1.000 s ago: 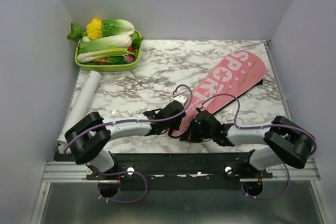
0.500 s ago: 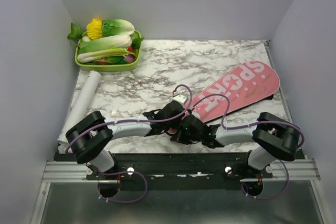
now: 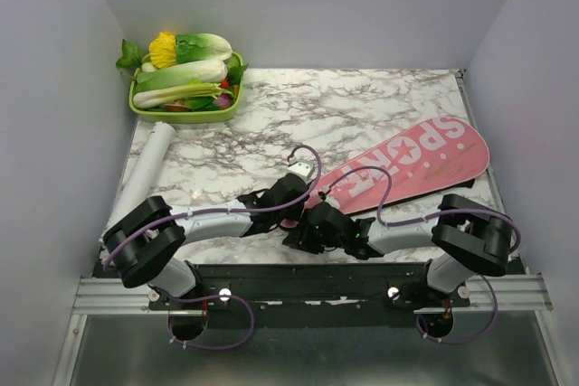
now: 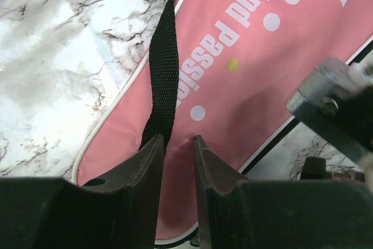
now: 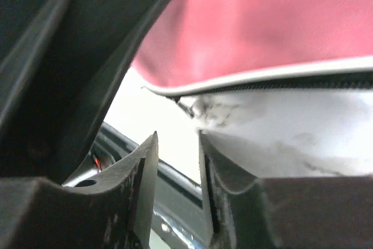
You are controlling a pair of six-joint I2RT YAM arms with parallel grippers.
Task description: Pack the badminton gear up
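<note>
The white tube (image 3: 145, 174) lay along the left edge of the table (image 3: 271, 115). My left gripper (image 4: 178, 144) sat on the thin end of the pink SPORT cover (image 3: 412, 164); I couldn't tell if it pinched. My right gripper (image 5: 178, 138) was open and empty by the front edge. The cover's wide end came close to the right edge.

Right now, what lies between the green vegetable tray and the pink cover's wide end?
Only bare marble table shows between green tray and pink cover, in the top view.

Long pink "SPORT" cover (image 3: 409, 164) flat, angled rightward; white tube (image 3: 145, 174) along left edge.
</note>
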